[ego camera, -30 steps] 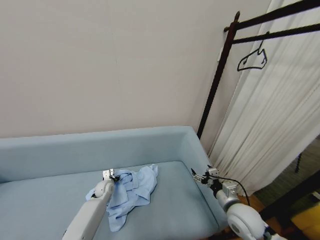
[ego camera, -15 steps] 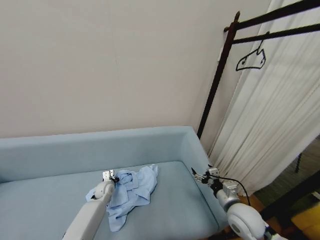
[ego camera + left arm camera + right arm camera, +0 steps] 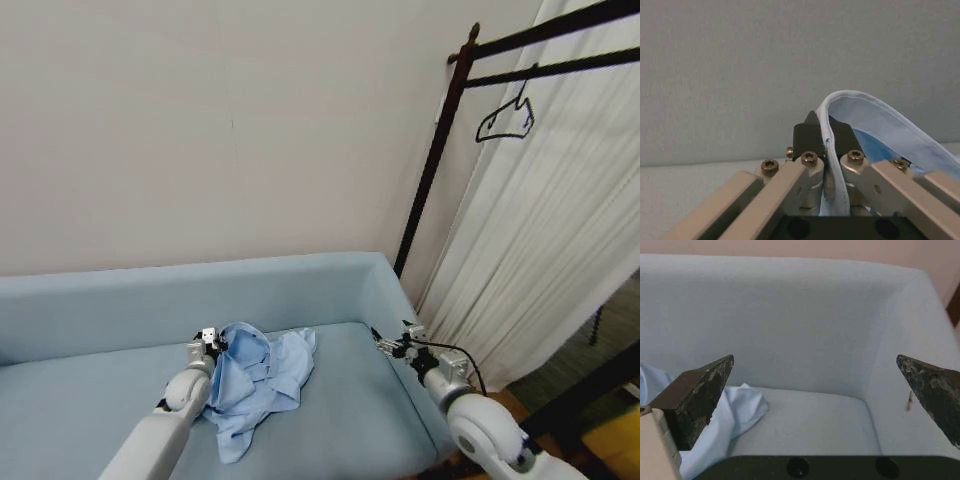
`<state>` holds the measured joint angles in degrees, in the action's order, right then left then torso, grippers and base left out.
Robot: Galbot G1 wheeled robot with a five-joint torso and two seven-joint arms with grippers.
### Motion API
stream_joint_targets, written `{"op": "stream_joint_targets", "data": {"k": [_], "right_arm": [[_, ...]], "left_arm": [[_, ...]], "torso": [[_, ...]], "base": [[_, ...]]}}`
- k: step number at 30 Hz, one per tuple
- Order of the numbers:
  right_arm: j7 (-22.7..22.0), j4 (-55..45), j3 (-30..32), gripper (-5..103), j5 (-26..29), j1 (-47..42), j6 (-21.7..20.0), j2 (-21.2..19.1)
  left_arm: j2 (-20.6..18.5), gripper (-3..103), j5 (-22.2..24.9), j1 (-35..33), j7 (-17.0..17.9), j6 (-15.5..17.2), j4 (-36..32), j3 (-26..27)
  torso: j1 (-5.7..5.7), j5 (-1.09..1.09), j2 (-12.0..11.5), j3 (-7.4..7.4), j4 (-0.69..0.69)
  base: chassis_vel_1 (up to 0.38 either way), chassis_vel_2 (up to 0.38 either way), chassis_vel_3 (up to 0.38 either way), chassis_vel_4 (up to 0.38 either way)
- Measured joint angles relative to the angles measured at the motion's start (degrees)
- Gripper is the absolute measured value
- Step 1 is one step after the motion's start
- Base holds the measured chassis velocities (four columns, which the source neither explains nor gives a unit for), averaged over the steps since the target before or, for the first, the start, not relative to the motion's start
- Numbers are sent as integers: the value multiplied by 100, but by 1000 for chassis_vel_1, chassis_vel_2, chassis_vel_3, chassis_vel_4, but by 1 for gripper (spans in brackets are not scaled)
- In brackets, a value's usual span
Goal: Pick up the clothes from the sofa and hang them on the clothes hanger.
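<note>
A crumpled light blue shirt [image 3: 258, 380] lies on the seat of the pale blue sofa [image 3: 330, 290]. My left gripper [image 3: 209, 340] is shut on the shirt's edge and holds that part a little above the seat; the left wrist view shows the blue hem [image 3: 875, 120] pinched between the dark fingertips [image 3: 812, 134]. My right gripper [image 3: 392, 346] hovers open over the sofa's right end, with the shirt's corner [image 3: 737, 412] off to one side of its fingers [image 3: 697, 397]. A black hanger [image 3: 505, 118] hangs on the dark clothes rack [image 3: 440, 140] at the upper right.
A white curtain [image 3: 540, 260] hangs behind the rack on the right. The sofa's right armrest [image 3: 385, 285] stands beside my right gripper. A plain wall backs the sofa. Wooden floor [image 3: 610, 440] shows at the lower right.
My left gripper has lifted with the shirt's edge, raising a fold of cloth. My right gripper has shifted slightly left over the seat.
</note>
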<state>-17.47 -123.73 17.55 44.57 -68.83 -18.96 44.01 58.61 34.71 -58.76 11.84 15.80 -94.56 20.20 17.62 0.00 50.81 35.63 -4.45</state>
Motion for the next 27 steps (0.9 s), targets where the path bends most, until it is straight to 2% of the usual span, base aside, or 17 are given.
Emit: {"op": "stream_joint_targets", "data": {"k": [1,5,6,10,11,16,17,21,27], "right_arm": [[0,0,0,100,0,0,0,0],[-138,380,-876,100,239,886,-48,132],[-138,380,-876,100,239,886,-48,132],[-569,813,-1744,100,357,1550,-49,653],[-569,813,-1744,100,357,1550,-49,653],[-863,1473,-2625,100,358,2029,2,1497],[-863,1473,-2625,100,358,2029,2,1497],[-830,2118,-2955,100,-76,2010,188,2159],[-706,2674,-3139,100,-408,2003,333,2642]], "left_arm": [[0,1,0,0,0,0,0,0],[-195,1,43,-156,26,74,-519,60],[-195,1,43,-156,26,74,-519,60],[-267,1,89,-181,188,140,-727,37],[-267,1,89,-181,188,140,-727,37],[-318,1,158,-88,312,171,-783,-58],[-318,1,158,-88,312,171,-783,-58],[-309,1,263,131,465,176,-750,-225],[-303,1,349,275,526,214,-779,-308]], "torso": [[0,0,0,0,0],[0,-1,0,0,-1],[0,-1,0,0,-1],[0,-1,0,0,-2],[0,-1,0,0,-2],[0,-3,0,0,0],[0,-3,0,0,0],[1,-2,0,1,-2],[0,-2,0,0,-2]], "base": [[0,0,0,0],[0,0,0,0],[0,0,0,0],[0,0,0,0],[0,0,0,0],[0,0,0,0],[0,0,0,0],[0,0,0,0],[0,0,0,0]]}}
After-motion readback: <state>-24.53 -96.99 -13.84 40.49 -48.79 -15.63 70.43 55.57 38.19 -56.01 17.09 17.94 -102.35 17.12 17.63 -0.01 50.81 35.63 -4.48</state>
